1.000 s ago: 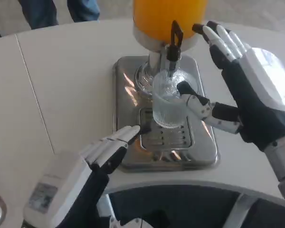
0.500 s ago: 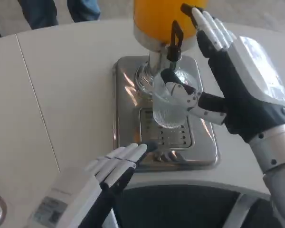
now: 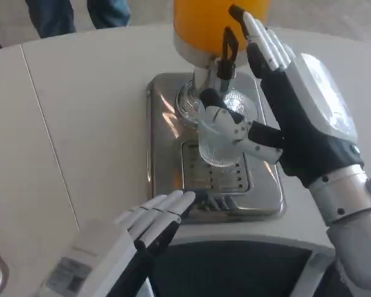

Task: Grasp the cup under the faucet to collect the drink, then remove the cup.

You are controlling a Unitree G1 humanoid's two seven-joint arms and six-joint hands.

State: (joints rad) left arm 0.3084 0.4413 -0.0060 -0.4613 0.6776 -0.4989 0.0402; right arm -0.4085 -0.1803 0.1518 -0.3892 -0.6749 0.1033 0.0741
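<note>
- Cup (image 3: 219, 141): clear, ribbed, upright on the slotted drip grate (image 3: 215, 176) of the steel dispenser base (image 3: 164, 154), directly below the black tap lever (image 3: 227, 51). It looks empty.
- Dispenser tank (image 3: 204, 21): filled with orange drink, at the top edge of the view, above the cup.
- Right hand (image 3: 297, 108): beside the cup on its right side; thumb is held above the cup, not touching it. The other fingers (image 3: 263, 40) point up, spread, next to the tank and the tap lever (not wrapped round the cup). No full grip visible; hand reads as unclosed.
- Left hand (image 3: 120, 238): in the air above the white table (image 3: 80, 111), fingers straight and apart, tips above the front edge of the steel base; holds nothing.
</note>
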